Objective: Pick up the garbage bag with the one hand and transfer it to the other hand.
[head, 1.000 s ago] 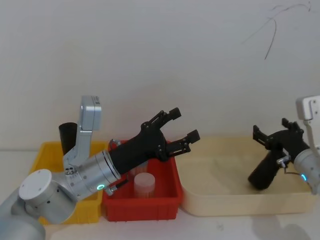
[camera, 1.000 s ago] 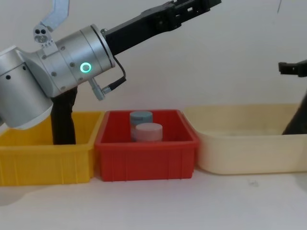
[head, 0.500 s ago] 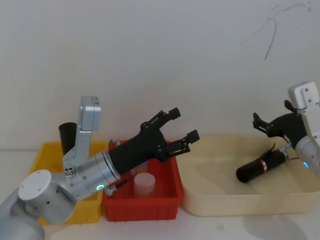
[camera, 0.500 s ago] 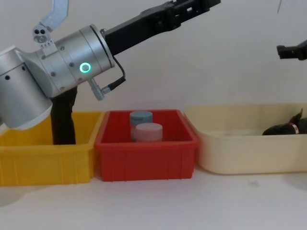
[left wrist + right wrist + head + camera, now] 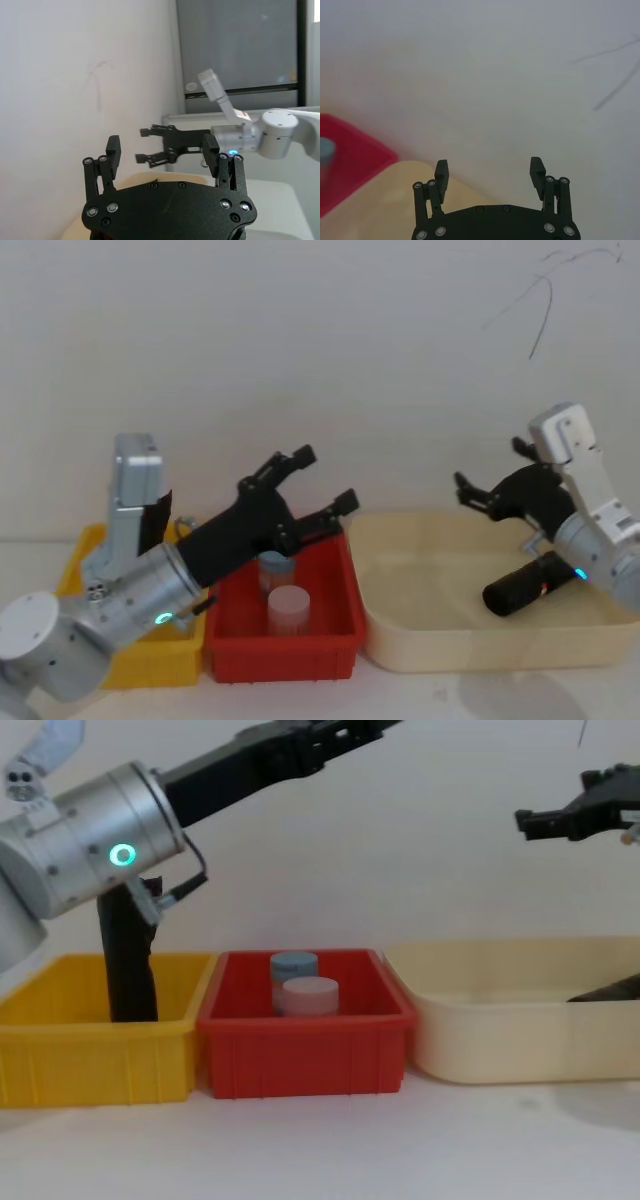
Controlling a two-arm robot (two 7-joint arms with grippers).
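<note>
Currently nothing is held: left gripper (image 5: 322, 478), spread wide, mid-left above red bin (image 5: 290, 662); right gripper (image 5: 492, 466), also wide, at right above tray (image 5: 430, 645), where bag (image 5: 525, 587) lies lower right, so pickup and handover seem done.

No text, label, brand or number can be read in any view. Thin dark scrawled lines (image 5: 545, 300) on the far wall (image 5: 300, 340), upper right, form no letters.
</note>
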